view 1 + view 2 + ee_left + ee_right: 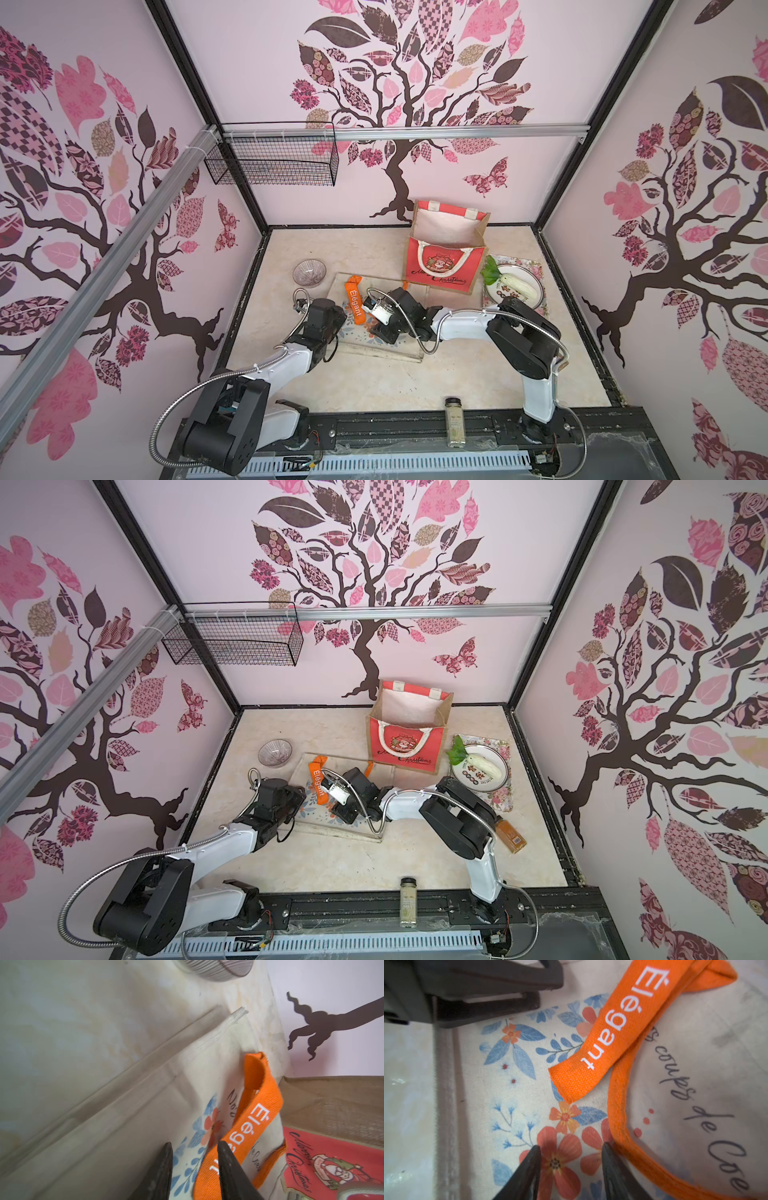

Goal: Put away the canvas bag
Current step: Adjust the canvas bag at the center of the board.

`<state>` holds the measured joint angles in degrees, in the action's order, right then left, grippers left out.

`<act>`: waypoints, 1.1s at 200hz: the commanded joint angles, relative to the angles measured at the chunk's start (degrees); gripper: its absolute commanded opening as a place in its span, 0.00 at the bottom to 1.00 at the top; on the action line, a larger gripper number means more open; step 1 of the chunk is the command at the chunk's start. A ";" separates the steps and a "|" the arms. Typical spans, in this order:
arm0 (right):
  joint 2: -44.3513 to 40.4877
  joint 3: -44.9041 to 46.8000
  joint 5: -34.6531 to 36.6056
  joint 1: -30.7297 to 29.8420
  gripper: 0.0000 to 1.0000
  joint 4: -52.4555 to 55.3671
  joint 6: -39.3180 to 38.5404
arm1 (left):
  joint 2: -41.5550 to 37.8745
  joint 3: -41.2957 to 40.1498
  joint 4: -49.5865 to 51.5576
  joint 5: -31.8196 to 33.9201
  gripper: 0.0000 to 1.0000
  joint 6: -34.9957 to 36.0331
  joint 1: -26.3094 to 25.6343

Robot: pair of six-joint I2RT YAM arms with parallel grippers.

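Over the flowered print of the canvas bag (500,1088), the right hand (571,1146) stood with its dark fingers (529,1169) parted, a red printed flower showing in the gap and nothing gripped; one tip sat just beside an orange strap (618,1105) that curved over the cloth. Close by, the left hand (195,1144) was likewise parted and empty, with the lettered strap (255,1124), marked "Élégant", passing beneath one finger. Only the wrist views gave those gaps: in both top views the wrists covered the fingers. The top views, in turn, showed where the bag lay, flat near the middle of the surface (332,386), both arms bent over it. Behind the bag a red Christmas tote (444,266) stood upright and open, which the left wrist view caught only as a corner. A striped bowl (308,272) sat beside the bag's far left corner, and a plate (538,293) with a white leafy vegetable (517,286) lay on a floral mat (528,264) to the right of the tote. A spice jar (456,422) stood at the front rail, and a wire basket (274,162) hung on the back wall. An amber bottle (511,833) showed past the right arm's elbow in a top view alone.
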<state>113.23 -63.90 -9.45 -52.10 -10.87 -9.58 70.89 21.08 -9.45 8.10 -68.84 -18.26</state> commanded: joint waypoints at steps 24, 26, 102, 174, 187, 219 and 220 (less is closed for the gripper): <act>-0.41 -0.19 0.77 -1.90 0.29 3.04 1.05 | -6.16 -7.42 4.80 3.96 0.36 -2.54 -2.48; -1.00 -0.05 0.65 -1.94 0.29 3.16 1.32 | -6.37 -7.73 4.99 4.08 0.35 -2.77 -2.52; -6.37 14.01 0.22 -8.11 0.34 6.09 10.34 | -27.02 -13.05 22.92 6.86 0.34 -5.77 -6.06; -22.40 15.97 0.64 -11.48 0.49 9.90 7.29 | -49.19 -4.79 41.43 13.15 0.34 -2.77 -8.11; -22.00 13.15 -0.52 -9.42 0.55 10.94 6.00 | -45.22 -4.75 36.52 9.92 0.34 -3.67 -8.11; -17.00 6.54 1.67 -7.42 0.63 13.97 1.38 | -29.83 -1.17 25.90 4.87 0.36 -4.31 -8.28; -16.82 6.39 1.69 -7.41 0.64 14.00 1.26 | -29.53 -1.11 25.54 4.94 0.36 -4.30 -8.28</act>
<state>93.41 -52.73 -9.52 -60.23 -0.71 -3.73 33.95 15.90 23.66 15.49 -73.14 -26.30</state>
